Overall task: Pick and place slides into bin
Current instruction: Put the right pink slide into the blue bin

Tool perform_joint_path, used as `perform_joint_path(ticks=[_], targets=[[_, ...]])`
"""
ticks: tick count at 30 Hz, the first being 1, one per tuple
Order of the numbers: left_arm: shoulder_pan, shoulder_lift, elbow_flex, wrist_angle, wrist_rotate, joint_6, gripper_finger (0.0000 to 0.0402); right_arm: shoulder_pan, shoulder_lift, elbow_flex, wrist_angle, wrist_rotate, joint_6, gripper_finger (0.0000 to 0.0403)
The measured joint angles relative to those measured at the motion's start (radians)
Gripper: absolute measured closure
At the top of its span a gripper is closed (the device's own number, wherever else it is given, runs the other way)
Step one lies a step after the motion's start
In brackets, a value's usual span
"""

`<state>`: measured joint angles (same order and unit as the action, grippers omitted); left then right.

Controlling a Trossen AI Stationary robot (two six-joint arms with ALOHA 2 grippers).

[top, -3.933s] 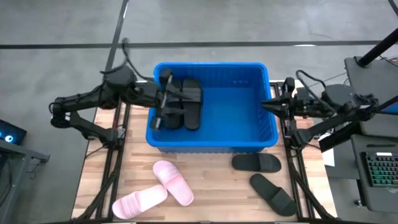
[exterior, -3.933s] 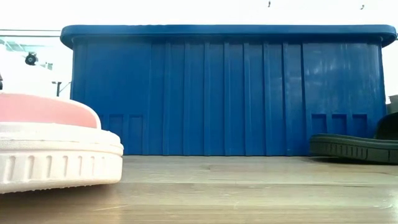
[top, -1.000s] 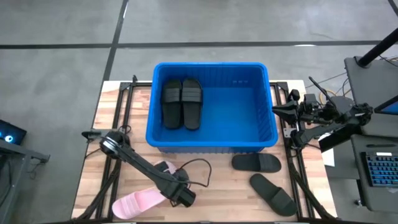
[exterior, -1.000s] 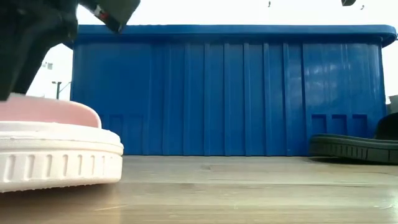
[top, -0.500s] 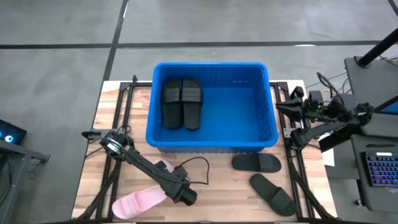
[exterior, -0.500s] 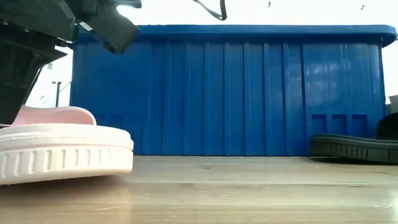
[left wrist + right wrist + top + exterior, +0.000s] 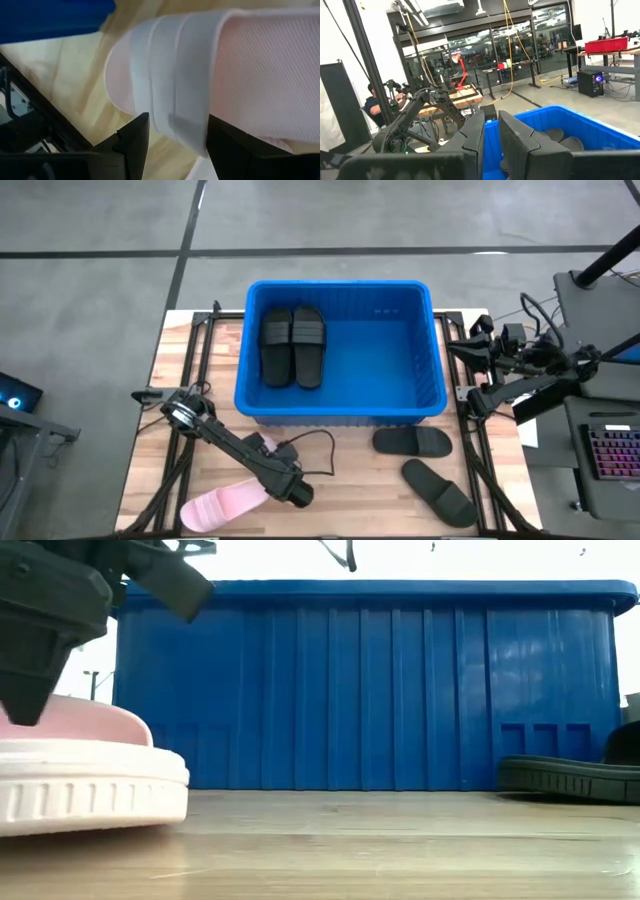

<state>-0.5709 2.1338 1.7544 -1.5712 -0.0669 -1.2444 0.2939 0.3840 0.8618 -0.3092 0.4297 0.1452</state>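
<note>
The blue bin (image 7: 340, 284) stands mid-table with two black slides (image 7: 292, 345) lying in its left half. Two more black slides (image 7: 412, 441) (image 7: 440, 493) lie on the wood near the bin's right front. One pink slide (image 7: 222, 507) lies by the near edge. The other pink slide (image 7: 262, 447) lies under my left gripper (image 7: 297, 494), which is part open over it and hides most of it. My right gripper (image 7: 458, 346) hangs shut and holding nothing, high beside the bin's right wall. My left gripper has a pale ribbed band of the pink slide (image 7: 175, 100) between its two fingers, one finger on the sole's side and one (image 7: 230, 147) on the pink textured side. The fingers slant steeply down from above (image 7: 30, 690). The slide rests on the table on its sole (image 7: 90, 800).
The bin's tall front wall (image 7: 400, 690) stands just beyond the pink slide. A black slide (image 7: 565, 778) lies to its right front. Metal frames (image 7: 180, 450) run along both table sides. Bare wood (image 7: 350, 490) lies between the pink and black slides.
My left gripper has tipped and rolled over the pink slide after coming down from over the bin. The slide has rocked and slid: half a second ago it tilted and reached farther toward the table's right, and now it lies level again, drawn back left.
</note>
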Motion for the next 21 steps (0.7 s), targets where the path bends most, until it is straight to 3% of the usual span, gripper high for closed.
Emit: perform_joint_path(ticks=[13, 21], targets=[[0.0, 0.006, -0.015, 0.0, -0.093, -0.006, 0.0233, 0.0, 0.002, -0.001, 0.0, 0.0, -0.023, 0.0355], [0.004, 0.006, -0.065, 0.0, -0.097, -0.006, 0.0233, 0.0, 0.003, -0.001, 0.0, 0.0, -0.034, 0.0355]])
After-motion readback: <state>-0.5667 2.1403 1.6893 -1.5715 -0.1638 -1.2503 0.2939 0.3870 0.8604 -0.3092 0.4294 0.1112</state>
